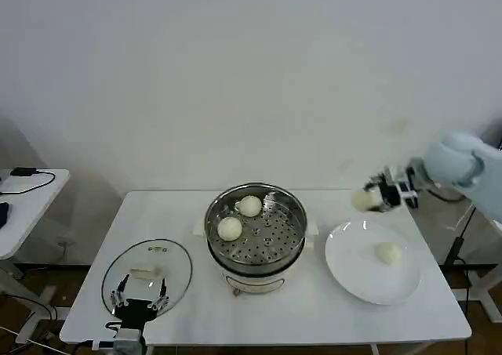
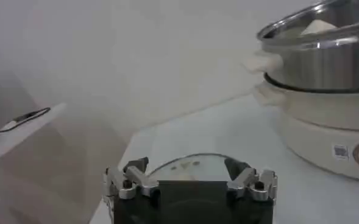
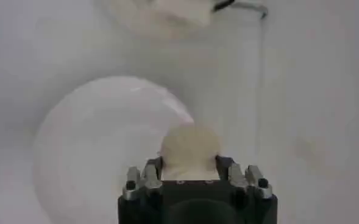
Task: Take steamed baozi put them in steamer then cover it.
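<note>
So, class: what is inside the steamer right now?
Two steamed baozi sit on the perforated tray inside the steamer. The tray hides whatever lies beneath it.

A big plain white wall [image 1: 251,73] fills the back of the room. In front of it stands a white table [image 1: 337,316] with a smooth top. Off to the left is a smaller white side table [image 1: 23,206] with a black cable [image 1: 31,179] lying on it. Below, a bit of brown floor [image 1: 27,292] shows. The light is soft and even.
</note>
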`<state>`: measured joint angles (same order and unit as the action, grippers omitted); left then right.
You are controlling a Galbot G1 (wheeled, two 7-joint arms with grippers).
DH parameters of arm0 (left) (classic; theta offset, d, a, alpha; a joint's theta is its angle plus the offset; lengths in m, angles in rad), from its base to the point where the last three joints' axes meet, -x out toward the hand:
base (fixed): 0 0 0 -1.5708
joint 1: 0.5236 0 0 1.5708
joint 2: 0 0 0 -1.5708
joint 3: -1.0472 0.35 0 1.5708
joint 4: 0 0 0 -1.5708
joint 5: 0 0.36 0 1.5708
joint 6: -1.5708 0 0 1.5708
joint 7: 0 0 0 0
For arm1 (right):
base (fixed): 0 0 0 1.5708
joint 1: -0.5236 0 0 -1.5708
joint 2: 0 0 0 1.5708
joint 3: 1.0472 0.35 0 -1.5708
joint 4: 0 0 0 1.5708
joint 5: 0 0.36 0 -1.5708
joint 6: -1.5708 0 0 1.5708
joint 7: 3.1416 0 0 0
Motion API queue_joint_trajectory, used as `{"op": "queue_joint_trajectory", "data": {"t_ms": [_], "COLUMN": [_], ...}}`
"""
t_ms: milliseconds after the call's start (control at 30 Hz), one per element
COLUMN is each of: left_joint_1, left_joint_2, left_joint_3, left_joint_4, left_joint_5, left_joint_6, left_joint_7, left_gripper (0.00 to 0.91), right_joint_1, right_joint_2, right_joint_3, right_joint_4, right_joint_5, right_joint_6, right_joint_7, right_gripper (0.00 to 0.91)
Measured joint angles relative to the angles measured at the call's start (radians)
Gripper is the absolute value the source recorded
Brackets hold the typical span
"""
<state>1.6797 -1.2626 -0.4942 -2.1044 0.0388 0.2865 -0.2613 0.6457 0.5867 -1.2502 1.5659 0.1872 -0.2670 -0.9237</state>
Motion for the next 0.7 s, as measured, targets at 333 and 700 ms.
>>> {"op": "queue_joint_trajectory", "data": {"t_ms": [333,700], "left_joint_1": [0.001,0.011], "left_joint_2": [-0.005,-0.018], "left_joint_3": [-0.015,-0.032], "left_joint_4": [-0.030,-0.040], "left_joint_5": [0.000,0.000], "left_joint_6": [0.015,0.017], "left_joint_7": [0.001,0.001], "left_gripper": [0.907,0.907], "right_joint_1": [0.069,0.040], "right_joint_2": [0.215,0.383], "right_joint_3": [-0.083,-0.148], "right_joint_4": [0.012,-0.005], "right_joint_5": [0.073,0.082], "right_joint_6": [0.040,0.184], "right_joint_7": [0.018,0.037], "right_gripper": [0.595,0.595]}}
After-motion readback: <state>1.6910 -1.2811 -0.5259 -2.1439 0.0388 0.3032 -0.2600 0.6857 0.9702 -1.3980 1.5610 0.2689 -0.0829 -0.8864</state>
